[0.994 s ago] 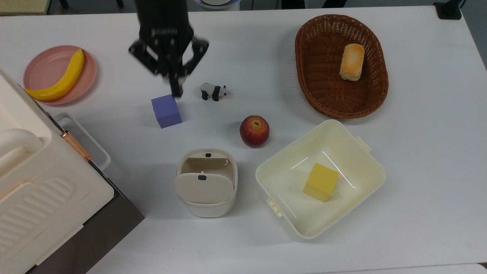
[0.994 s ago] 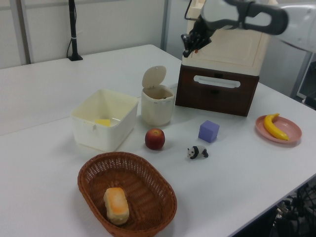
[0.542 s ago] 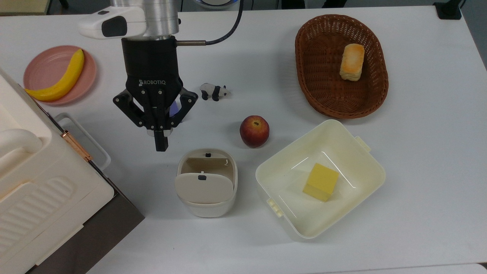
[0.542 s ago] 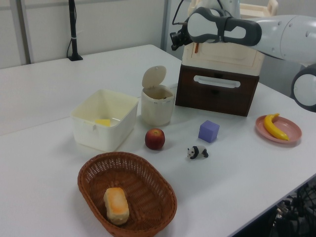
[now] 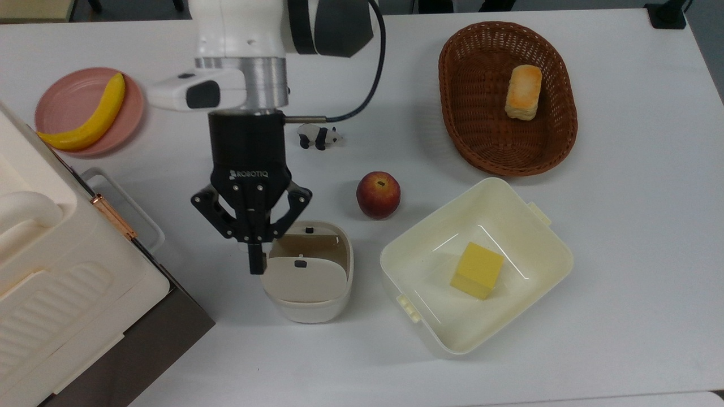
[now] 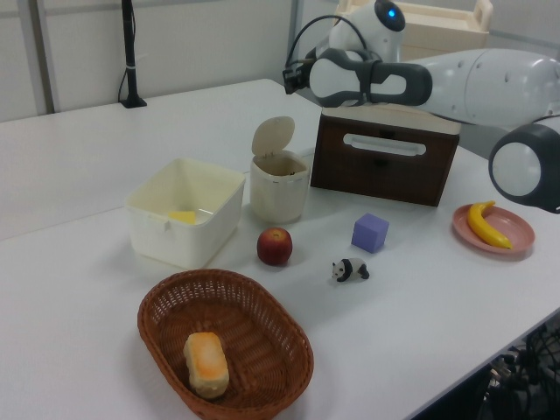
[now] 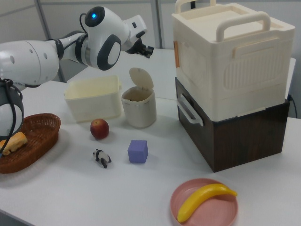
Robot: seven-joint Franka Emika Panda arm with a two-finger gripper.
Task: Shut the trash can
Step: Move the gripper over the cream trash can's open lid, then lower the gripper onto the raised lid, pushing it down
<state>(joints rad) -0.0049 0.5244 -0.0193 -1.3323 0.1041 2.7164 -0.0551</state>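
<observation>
Trash can: on the bench, between the brown-based box and pale tub.
Lid: upright, not yet shut.
Pincer: fingers together, empty, above the can's rim.
Left: push lid down.

From the top view we look straight down on the white desk. From the left view we look across it at an angle from beyond the brown wicker basket; from the right view, from the opposite end, past the pink plate. All three share the red apple at mid-desk.
</observation>
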